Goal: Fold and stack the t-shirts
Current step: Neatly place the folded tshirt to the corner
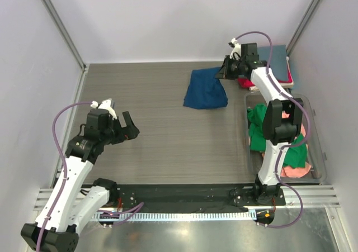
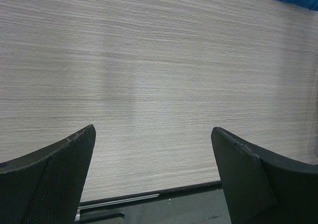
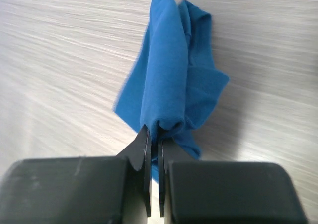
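The right tool [image 3: 154,137] pinches just a thin fold of the blue shirt [image 3: 171,70], so a quick tug might slip it; the left tool [image 1: 130,127] hangs wide open, lower left.

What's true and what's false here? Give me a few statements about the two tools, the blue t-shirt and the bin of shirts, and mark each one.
1. The right tool is shut on a fold of the blue t-shirt. True.
2. The left tool holds a green t-shirt. False: its jaws stand wide apart over the bare table and hold nothing.
3. The green t-shirt lies in the clear bin on the right side. True.
4. The blue t-shirt is inside the bin. False: it lies bunched on the table, to the left of the bin, toward the far edge.
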Controlling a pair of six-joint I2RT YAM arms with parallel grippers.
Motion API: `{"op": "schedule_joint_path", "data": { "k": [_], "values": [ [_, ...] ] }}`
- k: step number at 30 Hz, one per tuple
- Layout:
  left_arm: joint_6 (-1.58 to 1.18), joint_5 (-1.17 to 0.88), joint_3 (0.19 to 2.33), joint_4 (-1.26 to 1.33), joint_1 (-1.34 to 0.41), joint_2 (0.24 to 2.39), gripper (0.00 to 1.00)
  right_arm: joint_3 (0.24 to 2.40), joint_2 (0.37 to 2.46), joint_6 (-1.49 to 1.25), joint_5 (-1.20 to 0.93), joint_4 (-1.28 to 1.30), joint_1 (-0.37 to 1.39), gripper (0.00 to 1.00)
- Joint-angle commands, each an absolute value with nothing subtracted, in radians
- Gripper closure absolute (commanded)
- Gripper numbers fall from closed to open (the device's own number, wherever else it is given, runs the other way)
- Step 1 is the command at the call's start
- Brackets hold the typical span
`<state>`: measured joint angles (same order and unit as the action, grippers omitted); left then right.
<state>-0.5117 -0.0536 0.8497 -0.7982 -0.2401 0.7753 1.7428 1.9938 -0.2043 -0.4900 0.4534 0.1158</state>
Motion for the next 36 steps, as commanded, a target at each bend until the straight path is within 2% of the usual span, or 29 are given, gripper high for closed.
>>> {"op": "schedule_joint_path", "data": {
  "k": [1, 9, 21, 36],
  "values": [
    [-0.499, -0.077, 0.851, -0.75, -0.239, 0.782, 0.01, 1.919, 2.023, -0.015, -0.453, 0.658, 0.095, 0.99],
    [-0.495, -0.094, 0.845, -0.741, -0.239, 0.808, 0.01, 2.181, 2.056, 0.129, -0.373, 0.779, 0.034, 0.99],
    [-0.495, -0.1, 0.844, -0.742, -0.238, 0.839, 0.01, 2.353, 2.04, 0.251, -0.371, 0.848, -0.046, 0.99],
    [-0.5, -0.107, 0.842, -0.739, -0.239, 0.884, 0.04, 2.568, 2.091, 0.235, -0.489, 0.864, -0.163, 0.99]
  ]
}}
